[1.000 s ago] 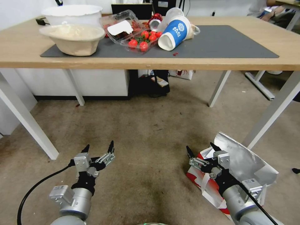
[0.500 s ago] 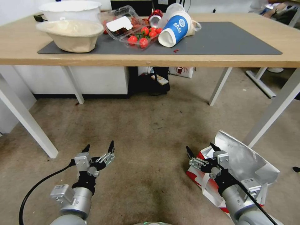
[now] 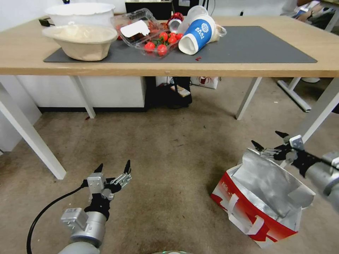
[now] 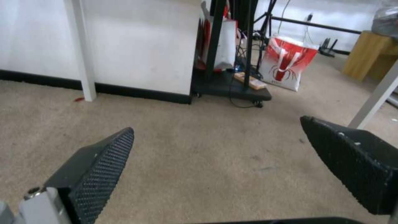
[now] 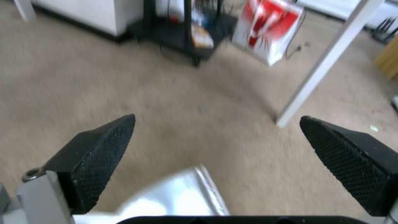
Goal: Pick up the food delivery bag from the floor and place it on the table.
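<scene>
The food delivery bag (image 3: pixel 259 203) stands open on the floor (image 3: pixel 169 155) at the lower right, white and red with silver foil lining and white strap handles. My right gripper (image 3: pixel 269 139) hangs open just above the bag's far foil flap (image 5: pixel 182 196), nothing between its fingers. My left gripper (image 3: pixel 113 165) is open too, low over bare carpet at the lower left, well apart from the bag. The table (image 3: pixel 21 53), light wood with a dark grey mat, spans the back of the head view.
On the table stand two bowls (image 3: pixel 79 40), a clear box of tomatoes (image 3: pixel 148 33) and a tipped blue-and-white cup (image 3: pixel 196 35). White table legs (image 3: pixel 316 114) stand close behind the bag. A black stand (image 4: pixel 232 87) and a small red-and-white bag (image 4: pixel 286 63) sit under the table.
My right arm has swung out to the right and forward, from over the bag's near corner to above its far flap, uncovering the bag. The left arm has stayed put.
</scene>
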Robot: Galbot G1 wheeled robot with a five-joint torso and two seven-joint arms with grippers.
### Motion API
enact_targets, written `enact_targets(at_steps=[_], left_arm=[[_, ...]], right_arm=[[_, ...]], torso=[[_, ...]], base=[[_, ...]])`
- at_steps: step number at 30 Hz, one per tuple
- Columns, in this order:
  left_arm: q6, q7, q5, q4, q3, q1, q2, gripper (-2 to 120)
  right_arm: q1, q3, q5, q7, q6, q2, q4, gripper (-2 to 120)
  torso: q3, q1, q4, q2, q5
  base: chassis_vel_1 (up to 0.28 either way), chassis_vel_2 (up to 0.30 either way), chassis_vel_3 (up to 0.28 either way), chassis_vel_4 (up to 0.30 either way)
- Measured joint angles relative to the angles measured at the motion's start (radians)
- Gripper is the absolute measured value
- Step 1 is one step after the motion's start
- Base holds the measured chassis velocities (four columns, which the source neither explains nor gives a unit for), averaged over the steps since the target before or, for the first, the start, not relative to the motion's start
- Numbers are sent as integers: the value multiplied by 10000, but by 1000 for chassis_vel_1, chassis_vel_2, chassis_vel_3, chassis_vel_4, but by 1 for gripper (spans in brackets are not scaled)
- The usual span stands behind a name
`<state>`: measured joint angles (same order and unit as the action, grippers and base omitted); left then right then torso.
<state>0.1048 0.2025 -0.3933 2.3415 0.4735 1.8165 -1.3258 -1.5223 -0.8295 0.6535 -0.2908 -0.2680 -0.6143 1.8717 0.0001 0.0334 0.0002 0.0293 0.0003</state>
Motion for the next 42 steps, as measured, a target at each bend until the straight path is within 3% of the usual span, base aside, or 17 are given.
enact_targets(at_steps=[7, 12, 22, 42], left_arm=[[343, -213, 64, 64, 50, -4, -61, 100], [439, -241, 82, 80, 2, -69, -101, 100], [430, -200, 136, 125, -42, -102, -290, 100], [293, -195, 184, 124, -107, -43, -447, 100]], right_arm=[[497, 756, -523, -782, -622, 1163, -1452, 100], [583, 1284, -692, -1176, -965, 1784, -1830, 100], [737, 2210, -1212, -1330, -1254, 2112, -2109, 100], [1725, 3446, -1457, -1327, -1304, 1752, -2920, 100]], torso=[[-1, 1, -3, 12, -5], [-1, 2, -2, 20, -3], [-1, 3, -2, 28, -3], [-2, 4, -3, 36, -3]], base=[[0, 0, 0, 0], [0, 0, 0, 0], [0, 0, 0, 0], [0, 0, 0, 0]])
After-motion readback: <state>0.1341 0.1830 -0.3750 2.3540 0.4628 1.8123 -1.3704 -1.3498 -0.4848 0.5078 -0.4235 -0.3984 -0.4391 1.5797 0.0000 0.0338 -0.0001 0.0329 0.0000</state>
